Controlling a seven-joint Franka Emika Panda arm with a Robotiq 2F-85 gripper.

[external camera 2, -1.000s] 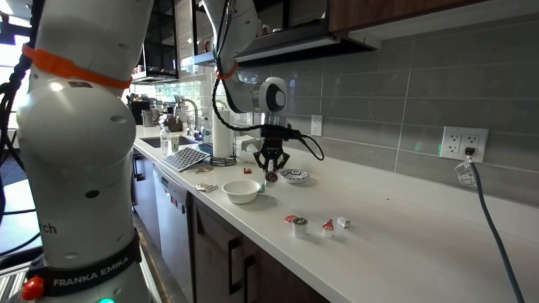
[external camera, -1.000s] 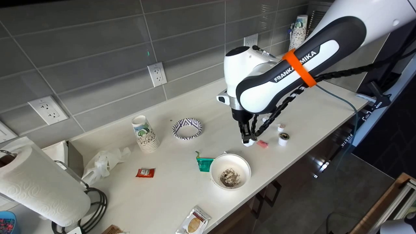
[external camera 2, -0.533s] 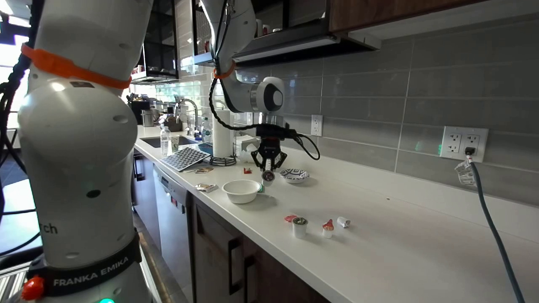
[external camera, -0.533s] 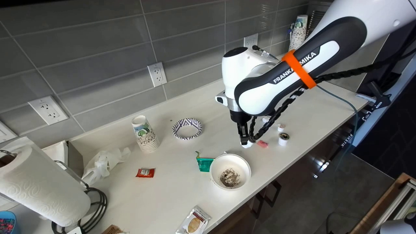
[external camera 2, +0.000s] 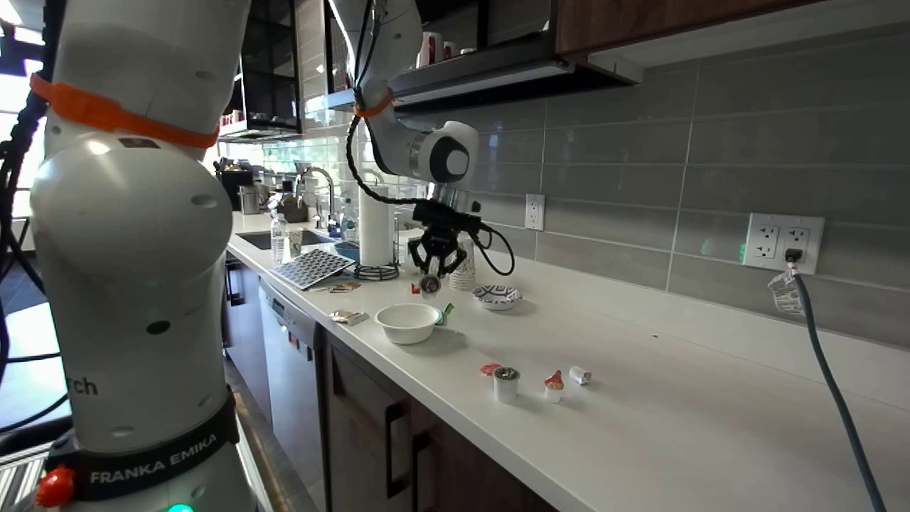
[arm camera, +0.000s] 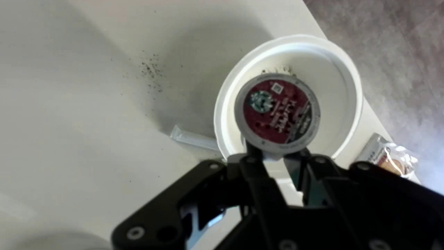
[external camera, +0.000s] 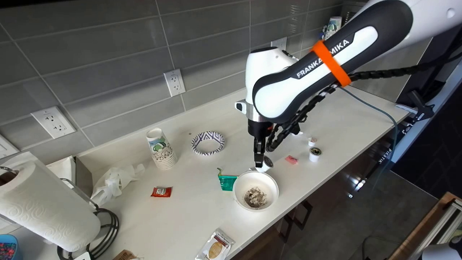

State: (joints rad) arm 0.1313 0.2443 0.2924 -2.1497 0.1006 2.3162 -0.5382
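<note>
Pod [arm camera: 277,111] and gripper [arm camera: 274,155] meet in the wrist view: the tips pinch the pod behind its maroon, dark-dotted lid, which shows face-on and hides part of the bowl [arm camera: 334,100]. Around that bowl, specks [arm camera: 151,71] lie on the counter [arm camera: 86,132] at nine o'clock, a pale strip [arm camera: 196,139] meets the bowl's outline at eight, and a silver packet [arm camera: 393,161] lies at four. In an exterior view, brown and whitish clumps [external camera: 255,197] sit inside the bowl, and the pinched pod hangs at the bowl's twelve o'clock, lid toward two. From the bowl, a green packet [external camera: 228,182] lies just beside it between nine and ten, a red packet [external camera: 161,192] well apart at nine, stacked cups [external camera: 163,151] stand at ten, and a patterned bowl [external camera: 208,135] sits at half past ten. In an exterior view, a pink scrap [external camera 2: 490,369] lies at four o'clock from the bowl, just beside an upright, dark-topped cup [external camera 2: 506,388]; farther out, a red-topped cup [external camera 2: 554,390] stands and a white tub [external camera 2: 580,375] lies on its side toward half past three. There the gripper's two curved fingers clasp the pod, which hangs at the bowl's one o'clock with a gap between it and the rim.
</note>
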